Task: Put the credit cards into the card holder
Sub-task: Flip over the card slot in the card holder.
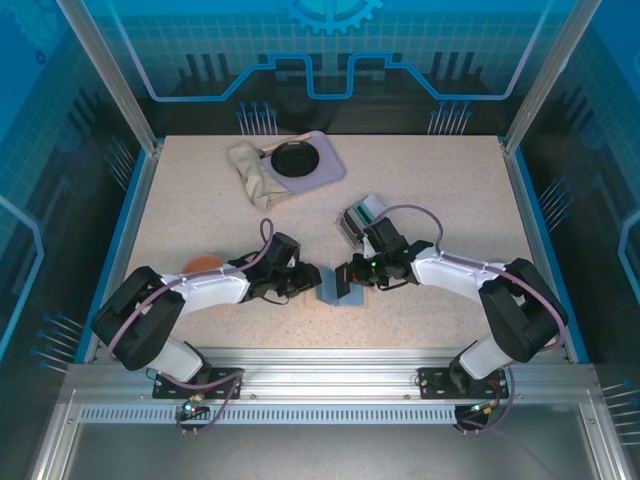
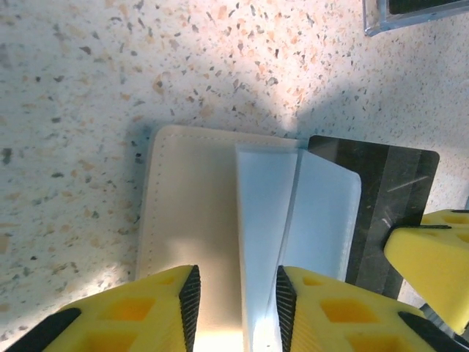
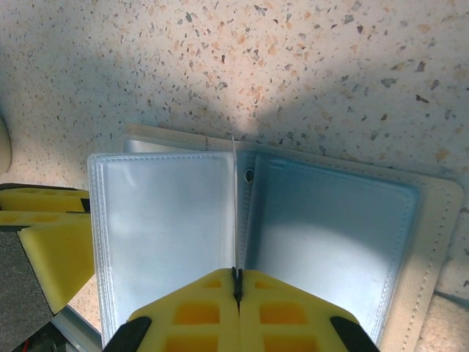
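Top external: speckled table (image 1: 440,200), seemingly blue-walled

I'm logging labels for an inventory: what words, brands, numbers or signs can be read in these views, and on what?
None can be read.
card holder: plain pale sleeves and tan cover, no print.
dark card: stripes and scratches only, no figures visible.
card tray: too small to read anything on it.
gear emblem on the backdrop: a picture, no lettering.

Behind your tan bifold card holder (image 1: 338,292) sits the small grey box-like tray (image 1: 358,215); well left, the round orange disc (image 1: 200,262).
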Tool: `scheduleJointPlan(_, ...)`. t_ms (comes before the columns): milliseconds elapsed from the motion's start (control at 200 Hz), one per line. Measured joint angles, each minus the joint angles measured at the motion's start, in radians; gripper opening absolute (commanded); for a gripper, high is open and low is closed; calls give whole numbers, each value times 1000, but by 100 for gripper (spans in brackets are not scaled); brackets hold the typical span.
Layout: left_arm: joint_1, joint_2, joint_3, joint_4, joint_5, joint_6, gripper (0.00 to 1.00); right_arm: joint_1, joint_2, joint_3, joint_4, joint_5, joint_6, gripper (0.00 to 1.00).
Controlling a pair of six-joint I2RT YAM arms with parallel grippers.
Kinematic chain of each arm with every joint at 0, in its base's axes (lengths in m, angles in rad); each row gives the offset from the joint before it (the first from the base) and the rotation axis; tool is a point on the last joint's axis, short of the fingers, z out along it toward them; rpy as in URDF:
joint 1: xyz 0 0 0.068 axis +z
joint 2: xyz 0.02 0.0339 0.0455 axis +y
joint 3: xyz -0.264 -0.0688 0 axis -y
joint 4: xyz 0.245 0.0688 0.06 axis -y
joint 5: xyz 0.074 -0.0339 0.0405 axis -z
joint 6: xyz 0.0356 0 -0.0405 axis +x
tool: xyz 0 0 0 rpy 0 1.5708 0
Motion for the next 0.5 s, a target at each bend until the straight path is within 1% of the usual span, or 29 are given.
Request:
scheduleJointPlan(165, 0, -6, 0, -5, -3, 17, 38, 0, 0, 0, -2, 0, 0, 1)
scheduleJointPlan(260, -1, -21, -4, -13, -23, 16, 42, 0, 0, 1, -6, 1, 0, 1)
scheduleJointPlan(310, -2, -43, -11, -17, -34, 18, 43, 0, 0, 2, -10, 2, 0, 1)
scheduleJointPlan(500, -2, -79, -13, -23, -43, 19, 43, 0, 0, 2, -14, 6, -3, 1)
